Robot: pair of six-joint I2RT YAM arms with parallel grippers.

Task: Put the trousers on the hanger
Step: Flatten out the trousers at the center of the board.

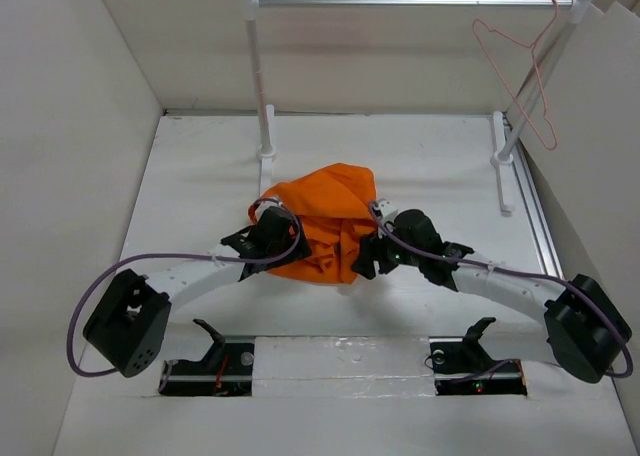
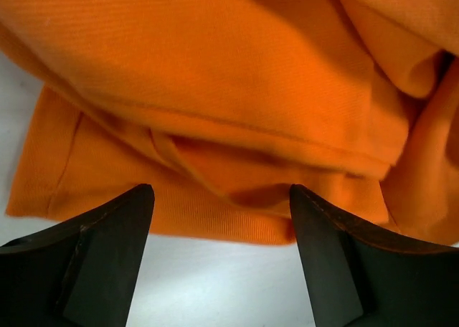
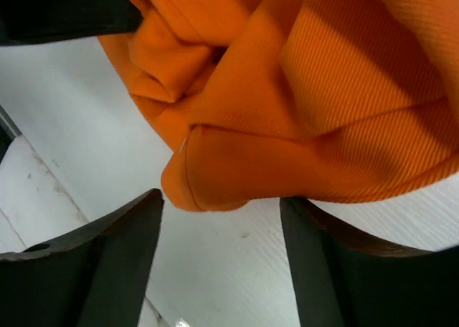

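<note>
The orange trousers (image 1: 325, 221) lie crumpled in a heap at the table's middle. My left gripper (image 1: 268, 244) is at the heap's left edge, open, its fingers (image 2: 115, 234) just short of a folded hem (image 2: 215, 219). My right gripper (image 1: 368, 258) is at the heap's right edge, open, with a cloth corner (image 3: 208, 176) just beyond its fingertips (image 3: 136, 226). Neither holds cloth. The pinkish-red wire hanger (image 1: 520, 71) hangs tilted from the right end of the silver rail (image 1: 410, 1), far from both grippers.
The rail stands on white posts (image 1: 258, 76) with feet at the back left and back right (image 1: 503, 161). White walls close in on the left, back and right. Two black stands (image 1: 215, 351) sit at the near edge.
</note>
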